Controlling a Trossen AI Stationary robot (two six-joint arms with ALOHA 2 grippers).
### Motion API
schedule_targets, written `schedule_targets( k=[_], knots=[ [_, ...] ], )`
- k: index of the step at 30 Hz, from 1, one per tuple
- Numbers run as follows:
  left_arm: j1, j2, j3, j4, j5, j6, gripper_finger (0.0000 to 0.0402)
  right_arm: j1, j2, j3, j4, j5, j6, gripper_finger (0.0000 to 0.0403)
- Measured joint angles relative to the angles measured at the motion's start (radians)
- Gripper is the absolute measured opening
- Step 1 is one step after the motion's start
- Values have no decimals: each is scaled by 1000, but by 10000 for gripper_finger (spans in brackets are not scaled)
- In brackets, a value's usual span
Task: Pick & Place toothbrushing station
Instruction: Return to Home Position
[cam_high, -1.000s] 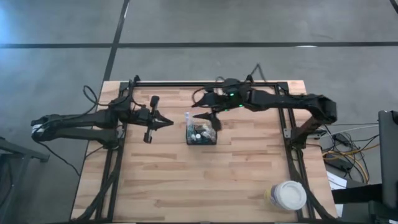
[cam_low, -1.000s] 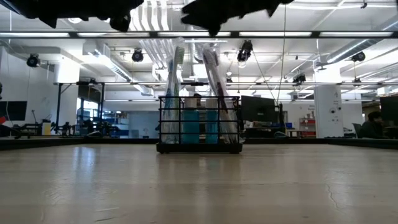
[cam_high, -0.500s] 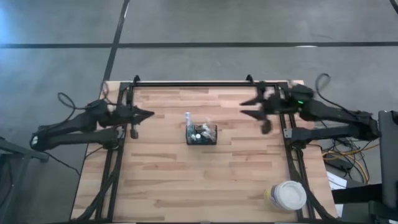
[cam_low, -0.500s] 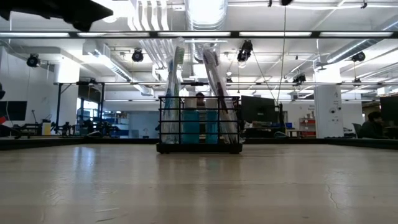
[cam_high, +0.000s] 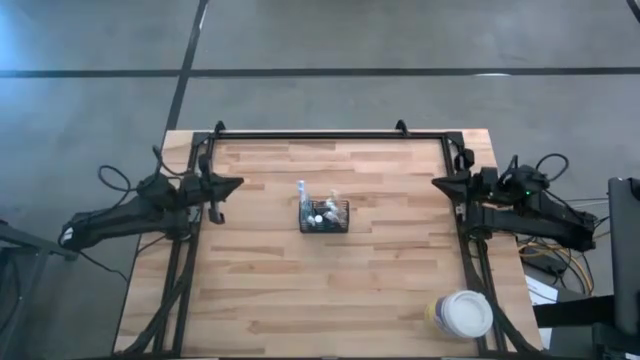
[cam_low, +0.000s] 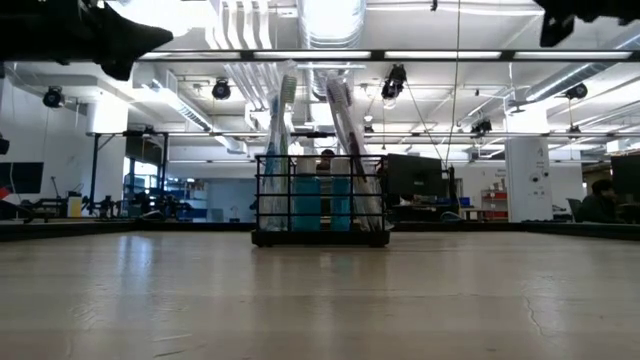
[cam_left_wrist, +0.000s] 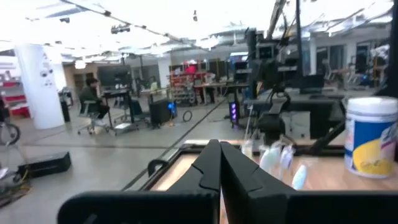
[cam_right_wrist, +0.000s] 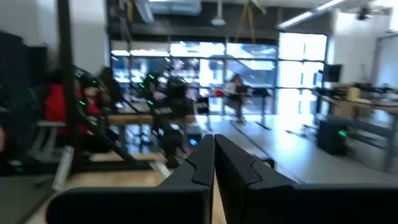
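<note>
The black wire-mesh caddy (cam_high: 324, 216) stands upright on its base at the middle of the wooden table (cam_high: 300, 290). Toothbrushes (cam_low: 283, 130) lean out of its top, and tubes (cam_low: 320, 203) stand inside it. My left gripper (cam_high: 238, 183) hovers shut near the table's left edge, pointing level toward the caddy. My right gripper (cam_high: 437, 182) hovers shut at the right edge, also pointing inward. Both stand far from the caddy. The left wrist view shows shut fingers (cam_left_wrist: 211, 163) with the toothbrushes (cam_left_wrist: 273, 155) beyond them. The right wrist view shows its own fingers (cam_right_wrist: 205, 155) together.
A large canister with a white lid (cam_high: 462, 314) stands at the table's near right corner. A black frame rail (cam_high: 330, 134) runs along the far edge and down both sides. Bare wood lies around the caddy. People sit in the room beyond the table.
My right gripper has drawn back from just above the caddy to the table's right edge, tipping up toward level and shutting on the way. My left gripper has pulled back toward the left edge and sunk a little. The caddy has kept its place.
</note>
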Motion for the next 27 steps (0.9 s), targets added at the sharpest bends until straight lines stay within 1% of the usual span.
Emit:
schedule_targets(
  k=[2,5,8,9,14,18,23,27],
  knots=[
    [14,-1,-14,-6,-1,-5,1,0,-59,-15,-46,31,-6,8],
    [32,-1,-14,-6,17,-22,1,-1,-121,-41,-72,40,-12,8],
    [33,-6,-39,20,129,-6,1,-1,-113,-75,-73,32,-8,8],
    [32,-5,-55,34,148,-8,1,-1,-97,-94,-57,29,-11,8],
    [33,-8,-148,154,154,-36,1,-3,-48,-192,92,31,-15,8],
    [33,-11,-225,256,160,-48,0,-3,-44,-251,182,27,-3,8],
    [31,-12,-225,207,169,-50,0,-2,-43,-297,175,27,20,8],
    [31,-14,-226,203,177,-49,0,-2,-46,-319,181,27,15,8]
  ],
)
